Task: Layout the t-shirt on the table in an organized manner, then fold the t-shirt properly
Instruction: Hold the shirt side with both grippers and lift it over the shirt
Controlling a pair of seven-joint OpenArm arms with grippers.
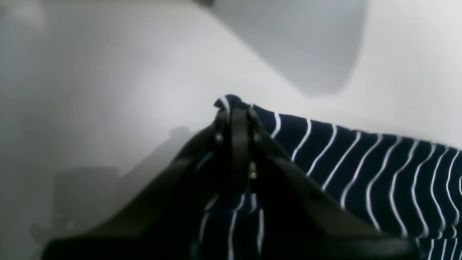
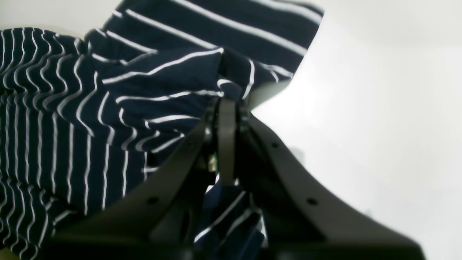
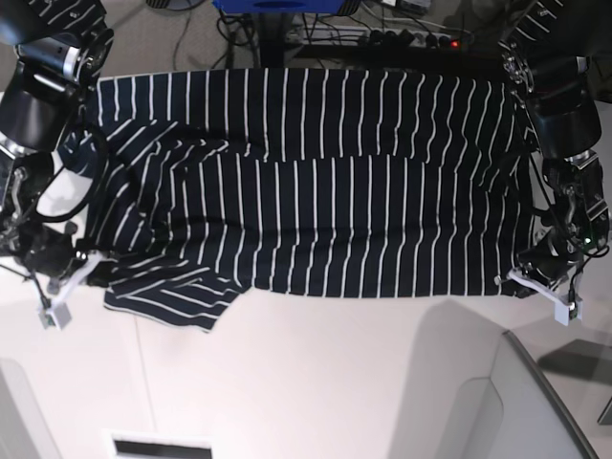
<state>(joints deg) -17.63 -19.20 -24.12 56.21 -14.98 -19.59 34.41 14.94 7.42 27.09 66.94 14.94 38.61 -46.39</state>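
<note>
black arms (image 3: 38, 115), looped cables, screwed pincers

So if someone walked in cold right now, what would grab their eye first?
The t-shirt, dark with thin white stripes, spread wide across the white table. Next, both grippers shut on its near edge: the left gripper pinches a corner on the base view's right, and the right gripper clamps bunched fabric near the sleeve on its left.

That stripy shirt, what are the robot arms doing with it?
A two-armed robot is spreading the striped t-shirt out on the white table. The left tool is shut on one corner of the shirt, and the right tool is shut on a bunched bit at the other side. The shirt lies mostly flat across the table, with some wrinkles and a sleeve sticking out. No folding has started yet.
</note>
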